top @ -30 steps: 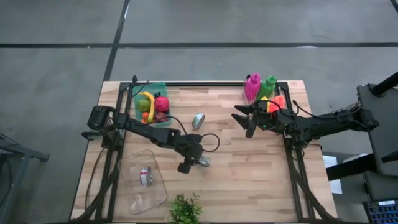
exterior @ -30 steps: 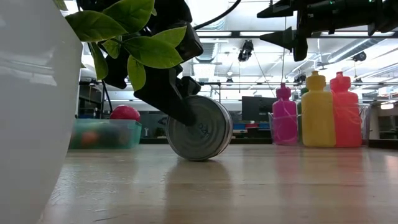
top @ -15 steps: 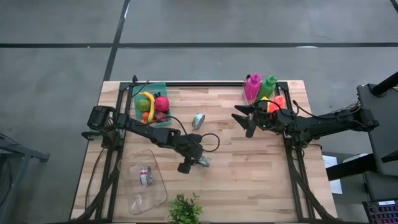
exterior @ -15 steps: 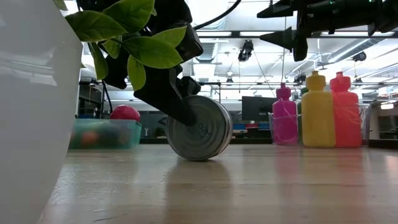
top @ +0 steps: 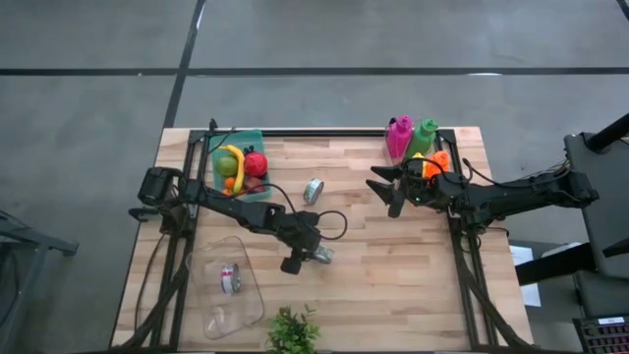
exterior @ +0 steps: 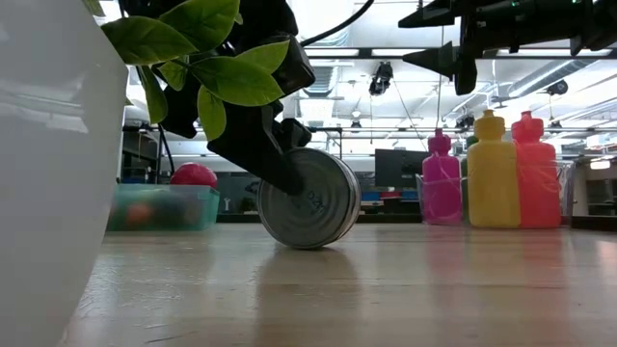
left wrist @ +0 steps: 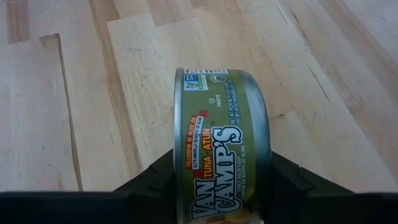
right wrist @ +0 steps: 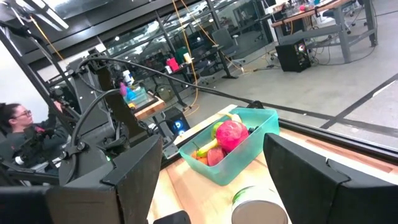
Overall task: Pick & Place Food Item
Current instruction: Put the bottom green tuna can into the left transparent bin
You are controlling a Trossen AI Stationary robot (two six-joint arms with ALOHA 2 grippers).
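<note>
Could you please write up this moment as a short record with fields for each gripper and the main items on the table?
left gripper: low at the table's middle, shut on the tuna can, which stands on its edge on the wood
right gripper: open, raised above the table near the bottles, holding nothing
second can: lying alone near the table's middle, beside the fruit bin
fruit bin: teal, at the far left corner, holding fruit
plant: at the near edge
clear container: near left, with a small item inside
</note>
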